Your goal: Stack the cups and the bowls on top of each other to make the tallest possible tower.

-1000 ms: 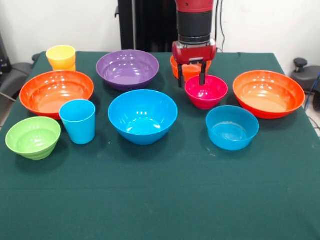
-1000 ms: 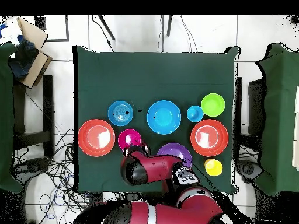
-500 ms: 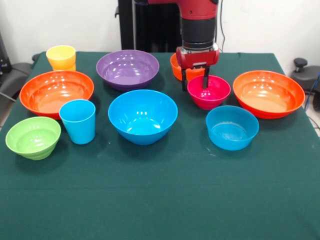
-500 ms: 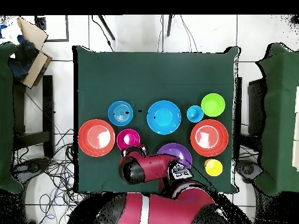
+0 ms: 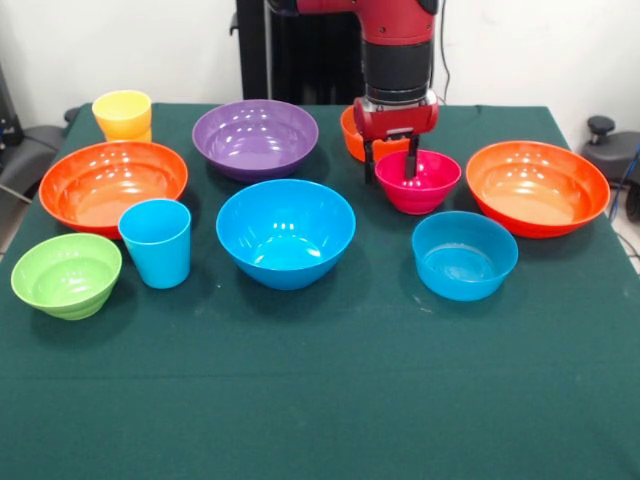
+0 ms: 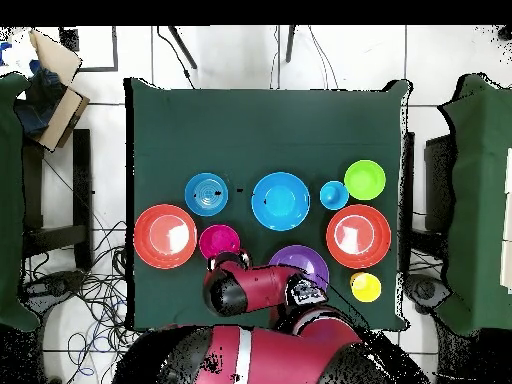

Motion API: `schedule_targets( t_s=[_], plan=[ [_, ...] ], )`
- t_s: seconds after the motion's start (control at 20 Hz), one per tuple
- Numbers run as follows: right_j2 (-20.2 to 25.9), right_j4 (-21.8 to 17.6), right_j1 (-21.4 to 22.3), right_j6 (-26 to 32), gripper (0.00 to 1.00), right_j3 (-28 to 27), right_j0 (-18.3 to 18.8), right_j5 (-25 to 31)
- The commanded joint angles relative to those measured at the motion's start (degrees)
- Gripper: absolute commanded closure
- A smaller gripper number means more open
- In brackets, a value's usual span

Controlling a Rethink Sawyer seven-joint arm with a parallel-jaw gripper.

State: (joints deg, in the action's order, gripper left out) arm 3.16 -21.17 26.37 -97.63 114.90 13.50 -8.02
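Note:
My gripper (image 5: 389, 172) is open and hangs low over the left rim of the small magenta bowl (image 5: 422, 186), with one finger inside the bowl and one outside it. The small orange bowl (image 5: 350, 136) sits just behind the gripper. The large blue bowl (image 5: 285, 232) is at the centre, with the medium blue bowl (image 5: 465, 256) to its right. The blue cup (image 5: 157, 243) and yellow cup (image 5: 122, 114) stand on the left. Everything stands singly; no tower shows. In the overhead view the gripper shows at the end of the arm (image 6: 245, 292) beside the magenta bowl (image 6: 219, 241).
Large orange bowls sit at the right (image 5: 537, 186) and left (image 5: 112, 184). The purple bowl (image 5: 255, 136) is at the back and the lime bowl (image 5: 66, 274) at the front left. All stand on the green table (image 5: 330, 400).
The gripper has shifted a little to the right in the front view, and the magenta bowl has slid slightly right with it. The rest has not moved.

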Motion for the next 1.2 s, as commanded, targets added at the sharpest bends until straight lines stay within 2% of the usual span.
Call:
schedule_targets(
  t_s=[0.05,0.6,0.65,0.8,1.2],
  plan=[
    [2.11,1.21,-1.21,-8.2,0.0,-6.53,-1.35,-3.45],
    [0.73,1.88,-0.72,-8.59,0.0,-6.55,-2.65,-3.26],
    [0.39,1.86,-0.67,-8.5,1.0,-6.66,-2.95,-3.06],
    [-1.05,3.17,-0.57,-9.06,1.0,-6.57,-4.27,-2.23],
    [-1.17,2.82,0.35,-8.88,1.0,-7.29,-4.48,-0.51]
  ],
)
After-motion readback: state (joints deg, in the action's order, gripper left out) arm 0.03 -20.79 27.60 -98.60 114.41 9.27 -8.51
